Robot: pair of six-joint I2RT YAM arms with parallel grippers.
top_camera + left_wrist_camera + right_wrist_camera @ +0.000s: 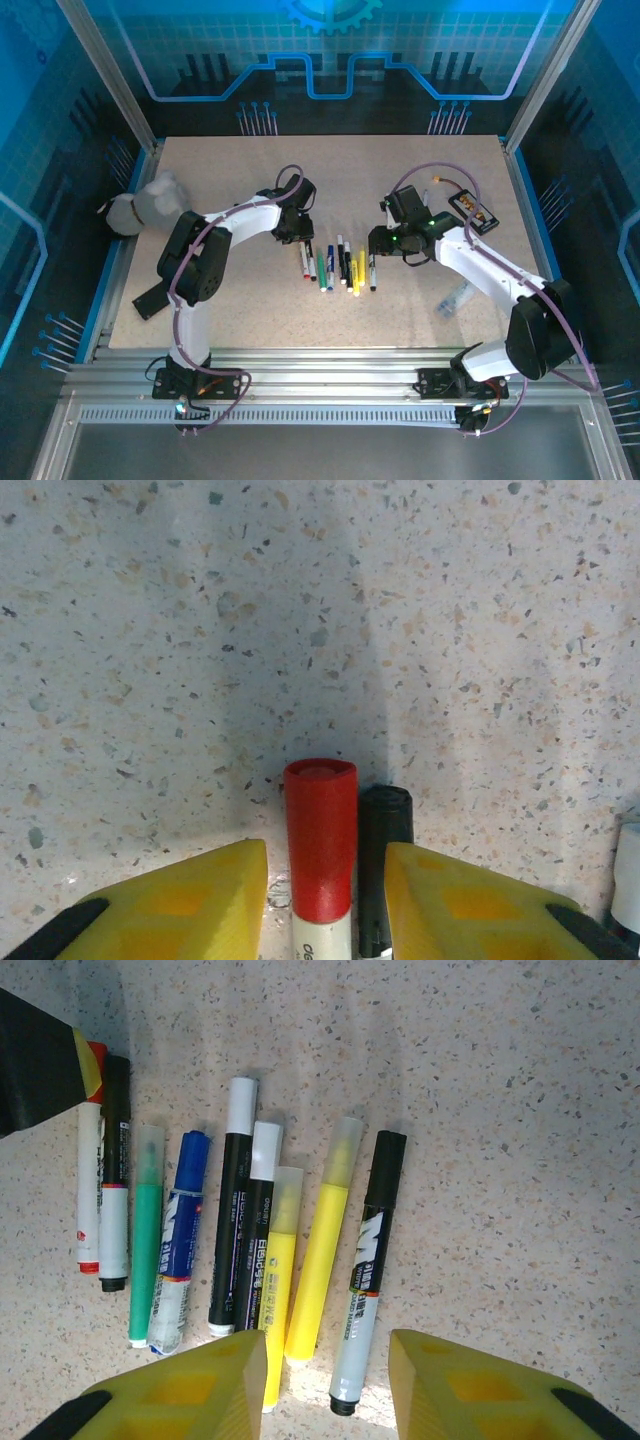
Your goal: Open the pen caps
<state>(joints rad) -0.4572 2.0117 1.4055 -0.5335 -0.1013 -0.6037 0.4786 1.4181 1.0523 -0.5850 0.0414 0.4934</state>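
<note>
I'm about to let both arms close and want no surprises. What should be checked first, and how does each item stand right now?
1. Jaws of the left gripper open: ok.
2. Only the red cap between its fingers: not ok, the black cap sits there too.
3. Jaws of the right gripper open: ok.
4. That gripper over the red pen: not ok, it straddles the ends of a yellow pen and a grey marker.
5. The red cap seated on its pen: ok.
6. Fingers low enough to grip: cannot tell.
</note>
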